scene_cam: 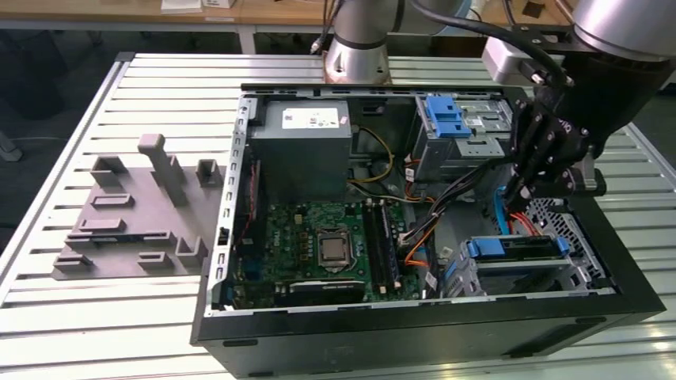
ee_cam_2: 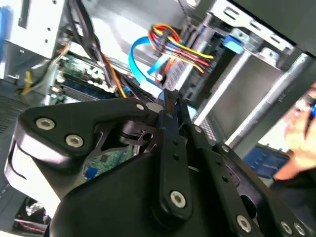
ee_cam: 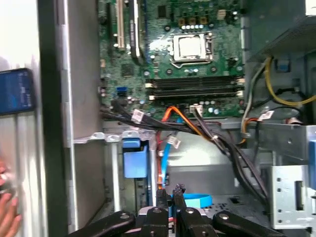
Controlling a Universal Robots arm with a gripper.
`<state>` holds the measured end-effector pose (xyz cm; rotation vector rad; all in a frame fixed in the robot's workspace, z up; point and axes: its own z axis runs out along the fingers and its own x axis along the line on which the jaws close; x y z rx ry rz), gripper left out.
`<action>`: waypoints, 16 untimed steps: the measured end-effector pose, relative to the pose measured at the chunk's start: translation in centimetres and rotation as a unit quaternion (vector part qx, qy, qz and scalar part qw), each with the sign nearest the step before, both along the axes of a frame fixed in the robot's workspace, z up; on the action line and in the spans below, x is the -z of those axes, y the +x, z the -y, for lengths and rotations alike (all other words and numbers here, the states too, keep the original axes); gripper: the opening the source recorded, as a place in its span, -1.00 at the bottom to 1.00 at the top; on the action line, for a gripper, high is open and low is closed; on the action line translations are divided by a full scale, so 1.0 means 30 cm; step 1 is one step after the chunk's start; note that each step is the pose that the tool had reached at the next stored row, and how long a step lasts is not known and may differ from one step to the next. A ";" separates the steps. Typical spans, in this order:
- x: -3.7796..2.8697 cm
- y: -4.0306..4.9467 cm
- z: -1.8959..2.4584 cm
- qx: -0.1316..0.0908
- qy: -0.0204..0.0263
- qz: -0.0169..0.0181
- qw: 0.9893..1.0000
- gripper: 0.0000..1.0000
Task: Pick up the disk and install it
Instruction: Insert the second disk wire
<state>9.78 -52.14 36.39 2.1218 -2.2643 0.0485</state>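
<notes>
- The disk [scene_cam: 520, 248] lies flat in the bay at the case's [scene_cam: 423, 321] front corner. Its blue rail end faces the motherboard [scene_cam: 317, 245], and its top looks dark grey.
- The gripper [scene_cam: 525, 196] hangs just above the disk, inside the case. In both wrist views its fingers [ee_cam: 161, 195] are clenched together.
- A blue cable [scene_cam: 495, 215] and dark wire bundles [ee_cam: 197, 131] cross between gripper and motherboard.
- A grey box [scene_cam: 306, 150] fills the case's rear corner, and a blue latch [scene_cam: 449, 119] sits on the upper bay.
- A hand [ee_cam: 7, 217] is outside the case wall.
</notes>
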 end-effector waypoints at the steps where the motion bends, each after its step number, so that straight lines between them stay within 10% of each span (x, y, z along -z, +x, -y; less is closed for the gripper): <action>1: 0.002 0.000 0.001 0.000 0.002 0.000 1.000 -0.68; 8: 0.023 0.000 0.038 0.000 0.003 0.002 1.000 -0.68; 16: 0.035 -0.001 0.044 0.000 0.005 0.003 1.000 -0.68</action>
